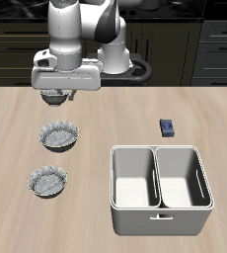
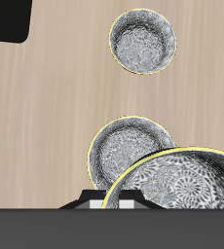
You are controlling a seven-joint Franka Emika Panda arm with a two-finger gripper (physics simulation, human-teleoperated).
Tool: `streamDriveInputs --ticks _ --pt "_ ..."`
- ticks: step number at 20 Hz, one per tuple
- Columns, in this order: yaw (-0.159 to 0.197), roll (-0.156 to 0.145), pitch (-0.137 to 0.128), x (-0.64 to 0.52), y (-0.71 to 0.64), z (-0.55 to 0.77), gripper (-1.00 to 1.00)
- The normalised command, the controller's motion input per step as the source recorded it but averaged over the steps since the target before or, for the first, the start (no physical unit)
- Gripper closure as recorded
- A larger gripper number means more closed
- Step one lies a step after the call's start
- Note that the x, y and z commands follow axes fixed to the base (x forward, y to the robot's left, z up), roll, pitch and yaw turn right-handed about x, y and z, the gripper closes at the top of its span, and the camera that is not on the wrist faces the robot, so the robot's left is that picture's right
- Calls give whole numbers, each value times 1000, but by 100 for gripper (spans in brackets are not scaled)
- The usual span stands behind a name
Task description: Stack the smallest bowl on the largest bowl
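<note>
With the gripper (image 1: 55,92) clamped on the smallest bowl (image 1: 54,99), I must centre it over the largest bowl (image 1: 59,135), seemingly the farther one, then lower gently.

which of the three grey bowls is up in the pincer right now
The smallest bowl, farthest back on the table, sits up between the pincer fingers. The other two bowls lie free on the wood, nearer the table's front edge.

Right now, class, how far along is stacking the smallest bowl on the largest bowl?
Done: the fingers appear to grip the smallest bowl at its rim. In hand: that bowl is under the arm, not yet over the largest bowl, seemingly the wide one nearer the arm. Left: carry it across and set it inside.
</note>
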Motion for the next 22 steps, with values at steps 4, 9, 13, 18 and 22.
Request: streamDriveInputs --ticks 4,9,13,18,22 --pt "-37 29 33 110 -160 -84 100" --pt "-16 -11 27 81 -60 -146 100" --pt "-36 10 26 54 75 -202 100" --pt "-20 -14 34 60 0 -267 100" --pt "-36 -7 44 59 39 -332 100"
